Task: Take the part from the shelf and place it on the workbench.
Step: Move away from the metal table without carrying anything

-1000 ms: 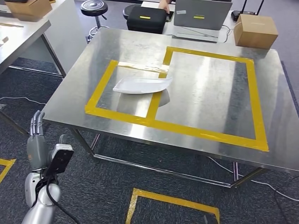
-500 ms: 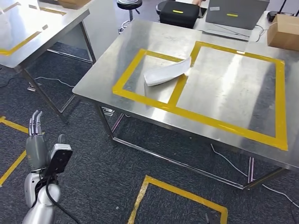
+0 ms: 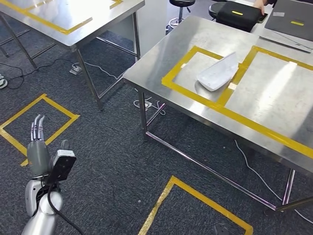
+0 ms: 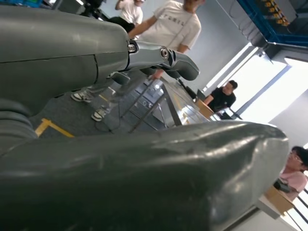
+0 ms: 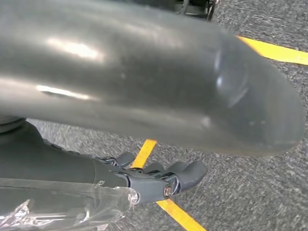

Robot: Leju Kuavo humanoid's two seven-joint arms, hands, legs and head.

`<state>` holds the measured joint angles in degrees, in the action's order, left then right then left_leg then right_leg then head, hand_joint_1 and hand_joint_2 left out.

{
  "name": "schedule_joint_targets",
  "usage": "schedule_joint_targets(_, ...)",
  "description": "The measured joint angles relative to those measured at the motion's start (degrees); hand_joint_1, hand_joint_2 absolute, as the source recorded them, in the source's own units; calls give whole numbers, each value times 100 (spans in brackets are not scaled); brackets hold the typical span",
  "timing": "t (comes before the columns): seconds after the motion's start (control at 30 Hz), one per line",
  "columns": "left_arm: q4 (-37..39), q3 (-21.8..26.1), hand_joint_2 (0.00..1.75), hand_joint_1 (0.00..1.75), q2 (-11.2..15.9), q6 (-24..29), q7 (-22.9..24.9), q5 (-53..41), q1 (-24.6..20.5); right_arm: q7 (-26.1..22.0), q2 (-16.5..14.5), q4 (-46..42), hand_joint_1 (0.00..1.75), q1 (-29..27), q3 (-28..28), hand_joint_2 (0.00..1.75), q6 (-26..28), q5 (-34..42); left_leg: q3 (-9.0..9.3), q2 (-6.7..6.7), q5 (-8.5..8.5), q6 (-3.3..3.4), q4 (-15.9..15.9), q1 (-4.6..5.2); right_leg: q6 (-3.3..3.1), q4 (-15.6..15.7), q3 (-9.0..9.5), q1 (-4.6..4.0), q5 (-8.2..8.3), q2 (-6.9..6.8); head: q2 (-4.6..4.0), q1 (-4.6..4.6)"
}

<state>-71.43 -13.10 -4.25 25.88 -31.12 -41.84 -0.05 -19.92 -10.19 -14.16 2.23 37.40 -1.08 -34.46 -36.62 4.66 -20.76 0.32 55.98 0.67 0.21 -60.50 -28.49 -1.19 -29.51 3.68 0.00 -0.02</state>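
Flat white curved plastic part [image 3: 218,71] lies on the steel counter [image 3: 158,61] at far right, straddling yellow tape, while left hand [image 3: 38,148] and right hand [image 5: 156,180] hang with fingers straight, holding nothing; overhanging tape risks misplacement.

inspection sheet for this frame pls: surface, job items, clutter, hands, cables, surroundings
Surface: steel workbench, yellow tape rectangles on top.
Job's things: white part lies on the workbench across the tape divider; the shelf cannot be told from these views.
Clutter: black case and grey case at the far edge.
Hands: left hand hangs low beside the body, fingers straight, holding nothing; right hand holds nothing, above carpet.
Cables: cables on floor under the tables.
Surroundings: second steel table, stool, yellow floor markings, people nearby.
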Motion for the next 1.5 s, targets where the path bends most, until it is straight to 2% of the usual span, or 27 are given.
schedule_joint_targets(0.07, 0, -1, 0, 0, -4, -12, 0, 12, -4, -7, 12, -1, 0, 19, 0, 0, -2, -6, -52, 108, 121, -56, -15, -19, -35, 411, 220, -22, -65, 106, 0, 3)
schedule_joint_targets(0.13, 0, 3, 0, 0, 8, -14, 1, 32, 21, -9, 8, 0, 0, 33, 3, 0, -6, -12, -106, 182, 208, -127, -45, -30, -40, 465, 164, -23, 40, -11, 0, 13)
schedule_joint_targets(0.2, -2, 8, 0, 0, 24, -11, 2, 51, 37, -10, 2, 1, 0, 43, 7, 0, -10, -14, -229, 13, -79, -179, 137, -19, -89, 519, 67, 11, 198, -166, -1, -22)
schedule_joint_targets(0.27, -4, 8, 0, 0, 26, -9, 2, 58, 29, -11, 1, 2, 0, 31, 9, 0, -15, -14, -416, -272, -706, -243, 767, -47, -110, 538, -88, 25, 347, -335, -1, -61)
schedule_joint_targets(0.3, -4, 8, 0, 0, 26, -9, 2, 61, 27, -11, 1, 2, 0, 21, 10, 0, -16, -14, -494, -346, -929, -288, 1157, -76, -97, 535, -176, 27, 414, -428, -1, -66)
schedule_joint_targets(0.33, -4, 8, 0, 0, 27, -10, 2, 65, 28, -10, 1, 2, 0, 16, 11, 0, -17, -14, -528, -381, -1009, -333, 1479, -112, -82, 530, -266, 30, 478, -524, -1, -64)
schedule_joint_targets(0.37, -4, 9, 0, 0, 29, -10, 2, 69, 30, -10, 1, 2, 0, 17, 12, 0, -16, -14, -495, -398, -947, -377, 1659, -150, -63, 522, -357, 35, 540, -618, 0, -67)
schedule_joint_targets(0.43, -4, 11, 0, 0, 30, -12, 2, 73, 27, -10, 1, 2, 0, 31, 14, 0, -16, -14, -145, -480, -633, -473, 1448, -228, -10, 476, -535, 57, 645, -789, -1, -65)
schedule_joint_targets(0.5, -6, 10, 0, 0, 16, -13, 2, 74, 2, -13, 15, -4, 0, 46, 15, 0, -17, -14, 508, -741, -608, -541, 687, -274, 64, 366, -701, 59, 707, -918, -2, -72)
schedule_joint_targets(0.57, -11, 9, 0, 0, 1, -14, 2, 91, -25, -20, 26, -10, 0, 57, 16, 0, -17, -14, 860, -896, -773, -443, 122, -244, 140, 263, -809, 67, 777, -1035, -1, -61)
schedule_joint_targets(0.63, -13, 11, 0, 0, 5, -18, 2, 118, -2, -26, 17, -9, 0, 50, 17, 0, -17, -15, 785, -807, -762, -255, 37, -181, 218, 240, -850, 129, 851, -1118, 0, -45)
schedule_joint_targets(0.67, -12, 16, 0, 0, 11, -20, 2, 133, 9, -28, 13, -7, 0, 35, 19, 0, -19, -16, 728, -749, -704, -185, 40, -162, 254, 199, -883, 164, 775, -1034, 0, -45)
schedule_joint_targets(0.73, -12, 24, 0, 0, 8, -25, 1, 158, -1, -30, 6, -2, 0, 3, 21, 0, -21, -16, 582, -623, -560, -73, 38, -150, 303, -187, -1016, 193, 319, -692, 0, -42)
schedule_joint_targets(0.8, -12, 25, 0, 0, -5, -30, -5, 181, -16, -30, 4, 1, 0, -13, 25, 0, -22, -16, 402, -478, -406, -22, 41, -125, 278, -939, -1197, 172, -249, -425, 0, -15)
schedule_joint_targets(0.83, -12, 26, 0, 0, -5, -36, -14, 199, -13, -30, 3, 2, 0, -14, 29, 0, -22, -16, 305, -402, -327, -11, 43, -107, 248, -1263, -1238, 155, -383, -383, 0, -4)
schedule_joint_targets(0.87, -11, 27, 0, 0, -4, -43, -25, 221, -8, -30, 3, 2, 0, -13, 36, 0, -21, -17, 208, -324, -249, -6, 45, -92, 212, -1429, -1202, 134, -390, -363, 0, -1)
schedule_joint_targets(0.9, -11, 28, 0, 0, -2, -50, -36, 246, -5, -30, 3, 2, 0, -10, 44, 0, -21, -18, 113, -245, -171, -8, 47, -82, 170, -1401, -1071, 110, -288, -343, 0, -2)
schedule_joint_targets(0.97, -12, 29, 0, 0, -4, -58, -49, 272, -3, -31, 5, 2, 0, 5, 59, 0, -21, -19, -53, -92, -17, -29, 50, -82, 80, -777, -523, 71, -30, -178, -1, -2)
schedule_joint_targets(1.03, -14, 30, 0, 0, -12, -59, -52, 284, -10, -36, 10, 1, 0, 26, 67, 0, -21, -19, -152, 37, 126, -76, 44, -84, 47, 57, 53, 63, -45, 107, -1, -6)
schedule_joint_targets(1.1, -15, 29, 0, 0, -18, -60, -55, 289, -14, -41, 14, 1, 0, 43, 70, 0, -21, -19, -183, 155, 263, -151, 6, -98, 64, 396, 239, 49, -112, 192, -1, 16)
schedule_joint_targets(1.17, -14, 30, 0, 0, -6, -61, -57, 291, 0, -42, 11, 1, 0, 56, 77, 0, -21, -20, -222, 167, 290, -209, -11, -118, 24, 414, 164, 52, 12, 45, -1, 25)
schedule_joint_targets(1.2, -13, 30, 0, 0, 1, -62, -57, 292, 3, -41, 10, 1, 0, 59, 80, 0, -21, -20, -275, 65, 133, -228, 79, -116, -15, 438, 112, 58, 95, -41, 0, 3)
schedule_joint_targets(1.3, -13, 26, 0, 0, 5, -66, -57, 293, -19, -43, 9, 1, 0, 46, 90, 0, -21, -21, -531, -329, -803, -308, 998, -123, -66, 470, -123, 61, 348, -324, 0, -40)
schedule_joint_targets(1.33, -13, 25, 0, 0, 5, -66, -58, 293, -22, -43, 9, 1, 0, 39, 91, 0, -21, -21, -592, -370, -968, -345, 1377, -138, -56, 465, -222, 62, 424, -422, 0, -41)
schedule_joint_targets(1.37, -12, 26, 0, 0, 7, -67, -58, 294, -20, -43, 9, 1, 0, 34, 92, 0, -20, -22, -600, -387, -965, -379, 1659, -155, -44, 456, -332, 63, 498, -521, 0, -43)
schedule_joint_targets(1.43, -11, 27, 0, 0, 9, -70, -59, 301, -19, -43, 9, 2, 0, 37, 93, 0, -20, -27, -374, -429, -645, -443, 1729, -199, -6, 426, -547, 66, 631, -710, 0, -43)
schedule_joint_targets(1.5, -11, 26, 0, 0, 2, -73, -63, 308, -31, -43, 18, -1, 0, 49, 94, 0, -19, -31, 256, -683, -530, -515, 1080, -246, 48, 346, -725, 52, 728, -861, 0, -49)
